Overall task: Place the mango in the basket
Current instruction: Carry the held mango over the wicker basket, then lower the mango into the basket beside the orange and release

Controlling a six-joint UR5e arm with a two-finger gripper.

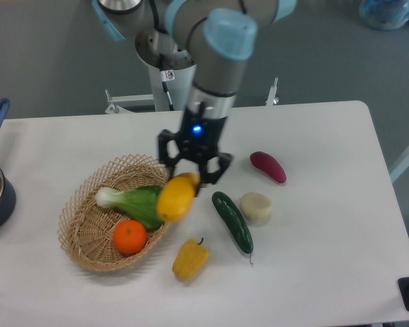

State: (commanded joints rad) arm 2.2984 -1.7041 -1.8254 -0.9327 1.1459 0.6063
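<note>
Hanging clamped in the black two-finger gripper (191, 176), the smooth yellow-orange mango (175, 197) overlaps the tan wicker basket's (85, 208) right rim.

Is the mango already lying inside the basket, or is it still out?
Still out: the mango hangs from the gripper, over the basket rim.
</note>
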